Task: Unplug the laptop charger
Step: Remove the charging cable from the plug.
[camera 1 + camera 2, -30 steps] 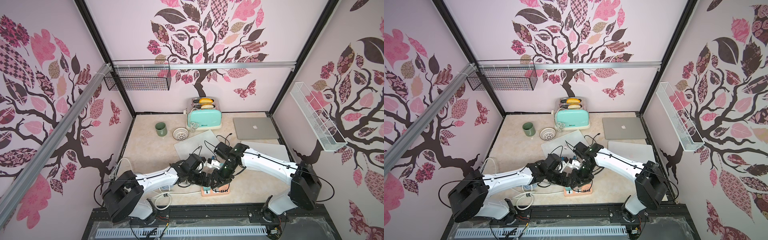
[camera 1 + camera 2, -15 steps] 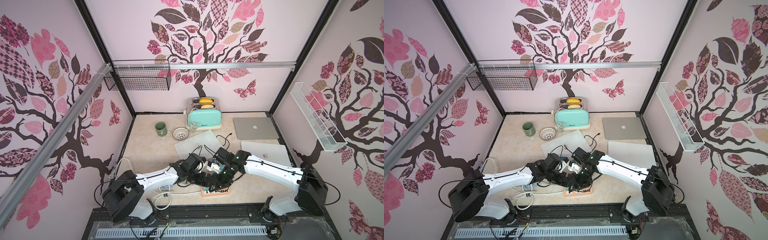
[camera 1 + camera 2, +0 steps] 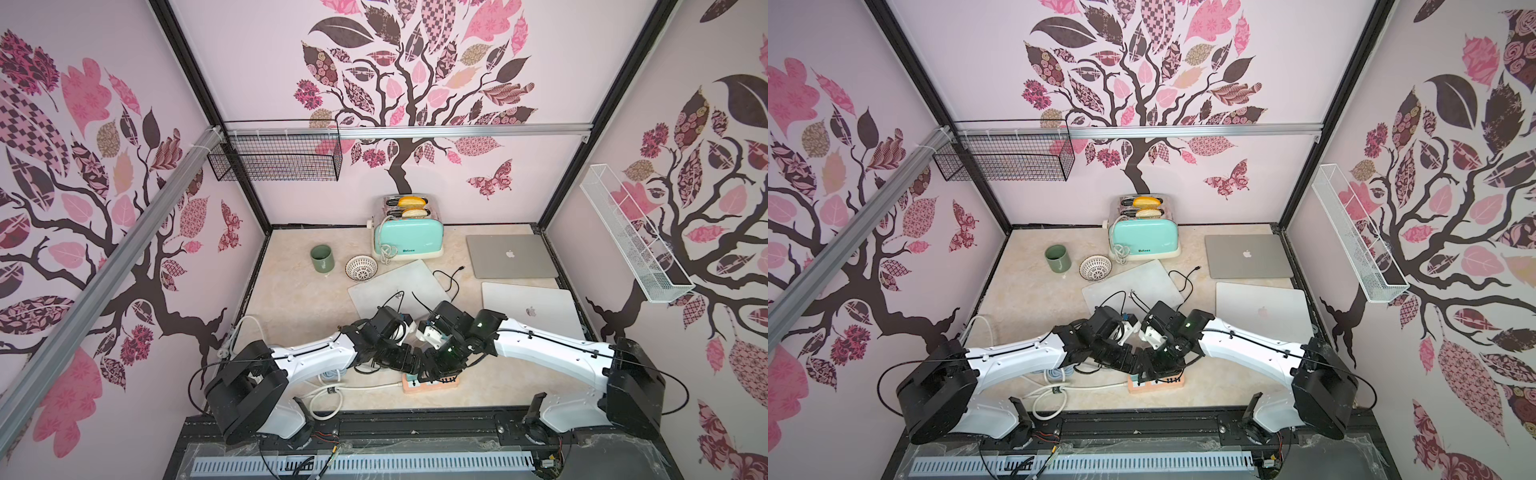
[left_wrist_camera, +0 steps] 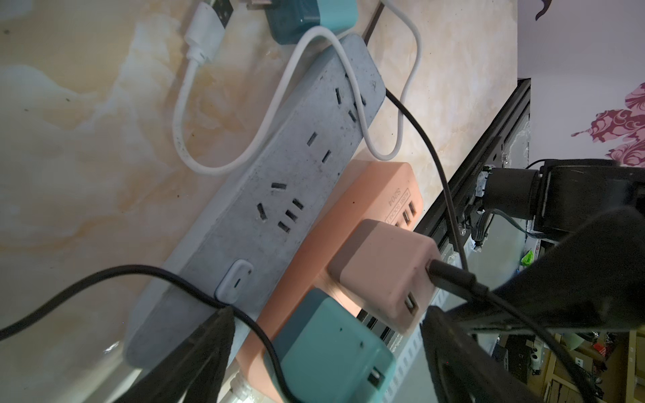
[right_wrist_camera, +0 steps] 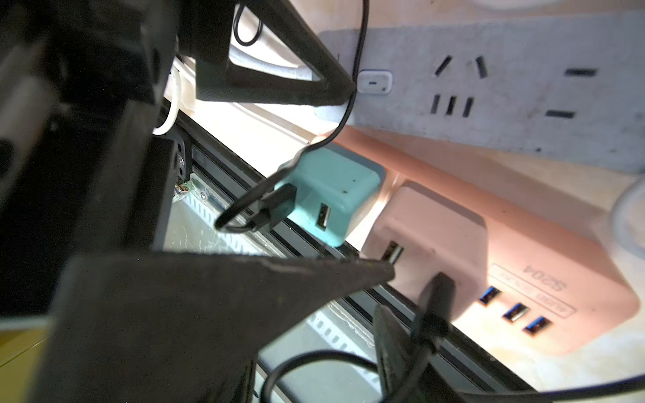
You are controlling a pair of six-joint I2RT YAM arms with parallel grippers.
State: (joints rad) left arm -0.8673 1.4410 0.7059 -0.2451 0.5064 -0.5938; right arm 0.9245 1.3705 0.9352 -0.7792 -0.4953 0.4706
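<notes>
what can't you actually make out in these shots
- Top views: chargers on the pink power strip hidden beneath the arms.
- Left wrist view: teal charger cut off by the picture's edge.
- Right wrist view: right fingers blurred, so contact with the pink charger is unclear.

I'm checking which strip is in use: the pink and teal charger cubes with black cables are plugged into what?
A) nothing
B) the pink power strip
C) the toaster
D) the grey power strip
B: the pink charger and teal charger both sit in the pink power strip.
</notes>
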